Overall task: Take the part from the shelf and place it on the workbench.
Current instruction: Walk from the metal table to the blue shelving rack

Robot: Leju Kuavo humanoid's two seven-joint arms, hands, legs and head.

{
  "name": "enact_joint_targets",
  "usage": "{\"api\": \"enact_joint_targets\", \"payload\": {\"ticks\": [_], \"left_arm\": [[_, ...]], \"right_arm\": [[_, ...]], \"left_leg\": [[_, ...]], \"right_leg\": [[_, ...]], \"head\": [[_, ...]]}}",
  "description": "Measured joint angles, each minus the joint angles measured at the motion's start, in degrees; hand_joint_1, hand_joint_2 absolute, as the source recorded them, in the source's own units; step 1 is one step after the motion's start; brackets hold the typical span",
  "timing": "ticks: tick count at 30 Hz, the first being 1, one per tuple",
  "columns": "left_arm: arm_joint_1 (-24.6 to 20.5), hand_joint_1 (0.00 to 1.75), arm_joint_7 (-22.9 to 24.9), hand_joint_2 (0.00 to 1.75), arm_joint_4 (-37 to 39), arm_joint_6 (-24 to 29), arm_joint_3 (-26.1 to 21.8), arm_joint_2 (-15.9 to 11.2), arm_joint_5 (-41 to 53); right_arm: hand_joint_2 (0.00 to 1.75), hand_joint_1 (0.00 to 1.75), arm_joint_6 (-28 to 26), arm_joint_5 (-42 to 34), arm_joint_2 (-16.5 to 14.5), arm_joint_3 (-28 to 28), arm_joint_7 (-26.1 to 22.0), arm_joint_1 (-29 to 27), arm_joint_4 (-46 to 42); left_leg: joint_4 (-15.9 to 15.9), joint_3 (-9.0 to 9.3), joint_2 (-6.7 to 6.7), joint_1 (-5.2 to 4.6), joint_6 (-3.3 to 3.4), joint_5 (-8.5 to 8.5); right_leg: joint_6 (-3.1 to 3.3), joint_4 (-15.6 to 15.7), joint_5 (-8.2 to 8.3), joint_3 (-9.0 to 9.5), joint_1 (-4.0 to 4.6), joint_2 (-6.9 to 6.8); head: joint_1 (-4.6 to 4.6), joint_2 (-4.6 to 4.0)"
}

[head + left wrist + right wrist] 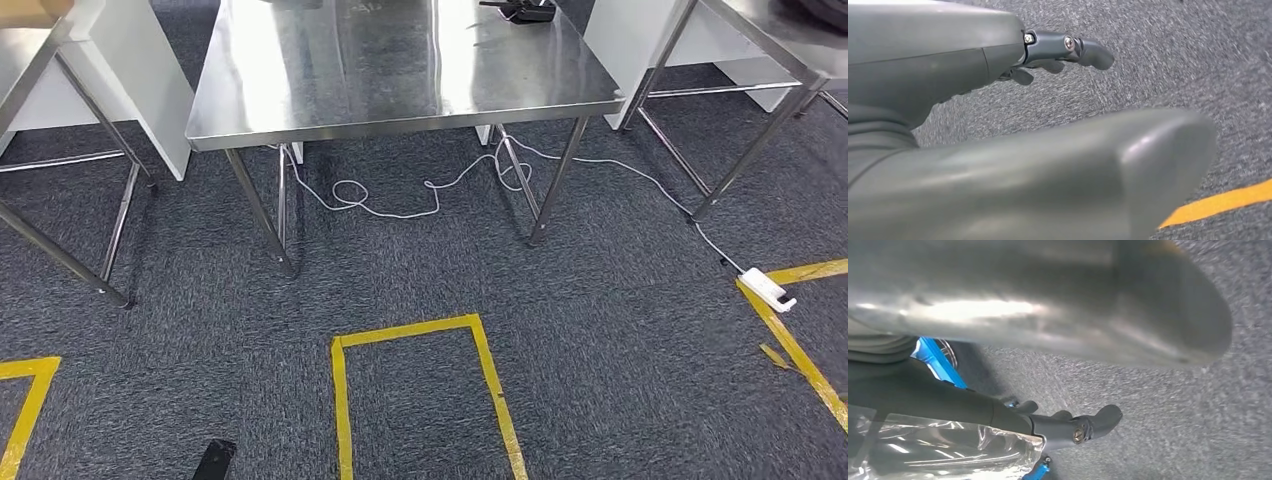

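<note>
The steel workbench stands straight ahead across the carpet, its top bare apart from a black object at the far edge. My right hand hangs over the carpet and holds nothing; dark fingers stand apart from the thick grey thumb. My left hand also hangs above the carpet and holds nothing. Its dark fingers stand well away from the thumb.
A yellow tape rectangle marks the floor in front of the bench. A white cable loops under the bench to a power strip at the right. More steel tables stand at the left and right.
</note>
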State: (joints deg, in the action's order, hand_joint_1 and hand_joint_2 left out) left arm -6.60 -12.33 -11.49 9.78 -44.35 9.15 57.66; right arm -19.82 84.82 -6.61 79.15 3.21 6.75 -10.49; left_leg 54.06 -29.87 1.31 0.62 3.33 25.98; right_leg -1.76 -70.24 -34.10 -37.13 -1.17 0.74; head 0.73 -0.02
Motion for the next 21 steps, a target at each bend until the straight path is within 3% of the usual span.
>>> {"api": "enact_joint_targets", "payload": {"ticks": [1, 2, 4, 5, 7, 9, 11, 12, 14, 15, 16, 17, 18, 20, 21], "left_arm": [[0.0, 0.00, 0.1, 0.00, 0.0, 0.0, 0.0, 0.0, 0.0], [0.0, 0.00, 0.1, 0.00, 0.0, 0.0, 0.0, 0.0, 0.0], [0.0, 0.00, 0.2, 0.00, 0.0, 0.0, 0.0, 0.1, 0.0], [0.0, 0.00, 0.3, 0.00, 0.0, 0.0, 0.0, 0.1, 0.0], [-0.2, 0.00, 0.3, 0.00, 0.0, 0.1, 0.0, 0.0, 0.0], [-0.3, 0.00, 0.3, 0.00, 0.0, 0.1, 0.0, -0.1, 0.0], [-0.3, 0.00, 0.3, 0.00, 0.0, 0.2, 0.0, 0.0, 0.0], [-0.3, 0.00, 0.4, 0.00, 0.0, 0.2, 0.0, 0.0, 0.1], [-0.2, 0.00, 0.5, 0.00, 0.0, 0.2, 0.0, 0.0, 0.1], [-0.1, 0.00, 0.5, 0.00, 0.0, 0.3, 0.0, -0.1, 0.1], [-0.1, 0.00, 0.6, 0.00, 0.0, 0.3, 0.0, -0.1, 0.1], [-0.1, 0.00, 0.7, 0.00, 0.0, 0.4, 0.0, -0.1, 0.1], [0.0, 0.00, 0.7, 0.00, 0.0, 0.4, 0.0, -0.1, 0.1], [0.0, 0.00, 0.7, 0.00, 0.0, 0.5, 0.0, -0.1, 0.1], [0.0, 0.00, 0.7, 0.00, 0.0, 0.6, 0.0, -0.1, 0.1]], "right_arm": [[0.00, 0.00, 0.0, 0.0, 0.0, 0.0, 0.1, -0.1, 0.0], [0.00, 0.00, 0.1, 0.0, 0.1, 0.0, 0.1, -0.2, 0.0], [0.00, 0.00, 0.1, 0.0, 0.2, 0.0, 0.2, -0.3, 0.0], [0.00, 0.00, 0.1, 0.1, 0.2, 0.0, 0.2, -0.2, 0.0], [0.00, 0.00, 0.2, 0.2, 0.2, 0.0, 0.2, 0.0, 0.0], [0.00, 0.00, 0.3, 0.2, 0.1, 0.0, 0.2, -0.1, 0.0], [0.00, 0.00, 0.3, 0.2, 0.0, 0.0, 0.2, -0.3, 0.0], [0.00, 0.00, 0.3, 0.2, 0.0, 0.0, 0.2, -0.3, 0.0], [0.00, 0.00, 0.3, 0.3, 0.0, 0.0, 0.2, -0.2, 0.0], [0.00, 0.00, 0.3, 0.3, 0.0, 0.0, 0.3, -0.2, 0.0], [0.00, 0.00, 0.3, 0.3, 0.0, 0.0, 0.3, -0.3, 0.0], [0.00, 0.00, 0.3, 0.3, 0.0, 0.0, 0.4, -0.4, 0.0], [0.00, 0.00, 0.3, 0.3, 0.0, 0.0, 0.4, -0.4, 0.0], [0.00, 0.00, 0.3, 0.1, 0.0, 0.0, 0.5, -0.3, 0.0], [0.00, 0.00, 0.3, 0.0, -0.1, 0.0, 0.5, -0.2, 0.0]], "left_leg": [[0.0, -0.17, 0.56, -0.02, -0.04, -0.12], [0.1, -0.27, 1.10, -0.01, -0.12, -0.23], [0.3, -0.34, 2.18, -0.06, -0.45, -0.30], [0.5, -0.37, 2.73, -0.23, -0.77, -0.19], [1.0, -0.43, 3.62, -0.65, -1.45, 0.21], [1.2, -0.38, 4.31, -0.62, -2.00, 0.40], [2.7, -0.95, 3.10, -0.14, -2.69, 1.79], [5.0, -1.92, 1.84, 0.05, -2.99, 3.61], [12.8, -5.11, -0.44, 0.17, -3.20, 8.44], [16.6, -6.65, -0.80, 0.17, -3.19, 10.08], [18.8, -7.51, -0.91, 0.17, -3.12, 10.57], [18.8, -7.38, -0.99, 0.18, -2.99, 9.85], [16.5, -6.19, -1.21, 0.21, -2.82, 8.07], [8.4, -2.34, -3.68, 0.44, -2.40, 3.79], [5.2, -0.94, -5.06, 0.56, -2.27, 2.53]], "right_leg": [[-0.45, -1.7, -0.35, -0.68, -0.12, -0.08], [-1.09, -0.9, 0.28, -0.02, -0.23, -0.27], [-2.35, 7.2, 3.26, 4.64, -0.56, -1.99], [-2.50, 11.4, 4.65, 6.83, -0.55, -3.11], [-1.77, 15.6, 5.98, 8.72, -0.65, -4.29], [-0.71, 15.6, 6.27, 8.30, -0.70, -3.25], [0.17, 15.5, 6.67, 8.23, -0.84, -2.30], [0.63, 15.5, 6.95, 8.16, -0.95, -1.84], [1.16, 15.4, 7.31, 7.84, -0.86, -0.82], [1.28, 15.4, 7.41, 7.69, -0.76, -0.22], [1.33, 15.4, 7.46, 7.61, -0.68, 0.44], [1.36, 15.3, 7.50, 7.63, -0.63, 1.17], [1.38, 15.3, 7.52, 7.71, -0.63, 1.93], [1.27, 15.1, 7.51, 7.76, -0.51, 3.44], [1.06, 14.9, 7.53, 7.53, -0.37, 4.13]], "head": [[0.05, 0.00], [0.16, 0.00], [0.24, 0.00], [0.31, 0.00], [0.21, 0.00], [-0.07, 0.00], [-0.23, 0.00], [-0.30, 0.00], [-0.48, 0.00], [-0.52, 0.00], [-0.55, 0.00], [-0.56, 0.00], [-0.58, 0.00], [-0.60, 0.00], [-0.59, 0.00]]}}
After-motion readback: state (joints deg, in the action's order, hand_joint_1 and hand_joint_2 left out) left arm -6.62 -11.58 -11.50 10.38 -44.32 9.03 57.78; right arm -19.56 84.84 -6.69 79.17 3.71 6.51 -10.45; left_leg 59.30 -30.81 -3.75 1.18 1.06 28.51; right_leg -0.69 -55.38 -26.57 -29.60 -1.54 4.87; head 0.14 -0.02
